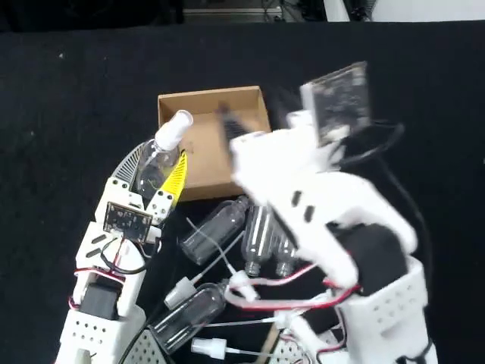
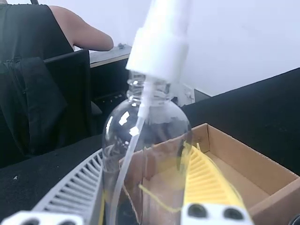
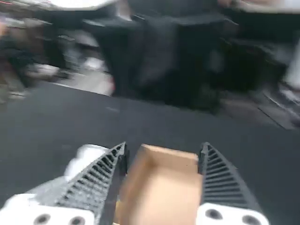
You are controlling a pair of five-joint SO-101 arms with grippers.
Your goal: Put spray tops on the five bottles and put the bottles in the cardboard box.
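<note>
Nearby, loose bottles [image 1: 216, 227] flank the left hand's [image 1: 161, 168] bottle [image 1: 157, 154].

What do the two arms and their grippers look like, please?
The left arm and right arm are white shells with black motors and red and black cables. The left gripper has one grey ribbed finger, one yellow, and a circuit board behind. The right gripper has two dark grey ribbed fingers.
</note>
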